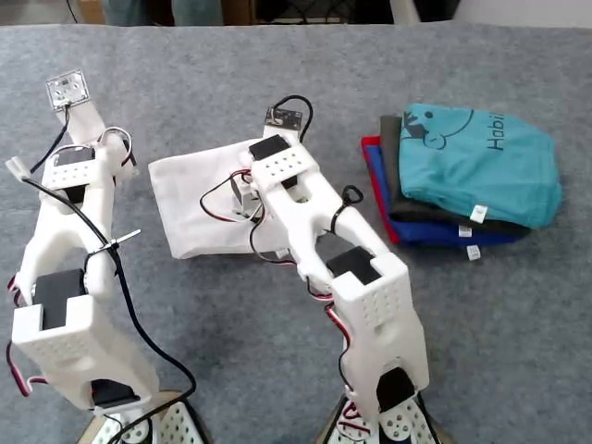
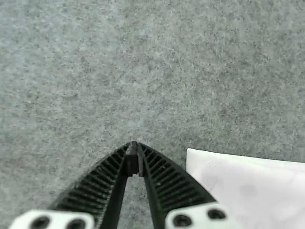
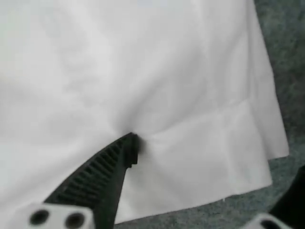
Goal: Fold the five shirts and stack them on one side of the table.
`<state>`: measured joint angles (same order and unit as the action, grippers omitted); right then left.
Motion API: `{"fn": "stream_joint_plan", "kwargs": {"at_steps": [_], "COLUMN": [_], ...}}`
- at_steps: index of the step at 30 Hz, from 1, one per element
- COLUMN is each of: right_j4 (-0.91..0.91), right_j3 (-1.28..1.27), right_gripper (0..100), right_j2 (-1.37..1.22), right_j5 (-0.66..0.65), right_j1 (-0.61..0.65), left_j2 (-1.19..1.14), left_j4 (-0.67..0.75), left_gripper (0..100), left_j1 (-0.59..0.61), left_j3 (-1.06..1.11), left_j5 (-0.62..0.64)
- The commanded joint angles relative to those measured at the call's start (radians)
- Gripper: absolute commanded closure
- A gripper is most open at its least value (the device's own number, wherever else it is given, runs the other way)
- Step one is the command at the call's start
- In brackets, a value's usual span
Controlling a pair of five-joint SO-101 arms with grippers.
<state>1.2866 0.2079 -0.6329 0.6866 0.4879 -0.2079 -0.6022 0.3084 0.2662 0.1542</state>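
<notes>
Grey felt tabletop (image 1: 518, 351): your right gripper (image 3: 217, 160) is spread wide, one finger (image 3: 127, 149) pinning the folded white cloth shirt (image 1: 190, 208) mid-frame, likely to hold the fold. Your left gripper (image 2: 133, 160) is closed, empty, parked beside it. The teal-topped stack of folded shirts (image 1: 481, 162) sits right.

Five shirts on one grey table (image 1: 231, 74) — a lone white shirt (image 1: 190, 208), and four in a single stack: one teal shirt (image 1: 481, 162), one dark grey shirt (image 1: 390, 139), one blue shirt (image 1: 425, 235), one red shirt (image 1: 367, 143). Three small white tags (image 1: 478, 214) show on that stack. Two white arms — left arm (image 1: 69, 231), right arm (image 1: 314, 208).
</notes>
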Motion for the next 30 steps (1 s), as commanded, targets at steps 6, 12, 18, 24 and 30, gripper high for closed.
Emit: {"fn": "stream_joint_plan", "kwargs": {"at_steps": [6, 12, 18, 24, 30], "right_j4": [0.011, 0.011, 0.012, 0.021, 0.080], "right_j3": [0.002, 0.002, 0.001, -0.001, 0.045], "right_gripper": [57.0, 77.2, 82.9, 85.3, 70.4], "right_j2": [-0.050, -0.050, -0.050, -0.044, -0.048], "right_j5": [0.006, -0.068, -0.107, -0.176, -0.212], "right_j1": [0.006, 0.005, -0.061, -0.109, -0.112], "left_j2": [0.054, 0.054, 0.052, 0.052, 0.052], "left_j4": [0.015, 0.015, 0.015, 0.015, 0.015], "left_gripper": [97, 97, 97, 97, 97], "left_j1": [0.001, 0.001, 0.001, 0.001, 0.001], "left_j3": [-0.004, -0.002, -0.002, -0.001, 0.001], "left_j5": [0.002, 0.002, 0.002, 0.000, 0.000]}}
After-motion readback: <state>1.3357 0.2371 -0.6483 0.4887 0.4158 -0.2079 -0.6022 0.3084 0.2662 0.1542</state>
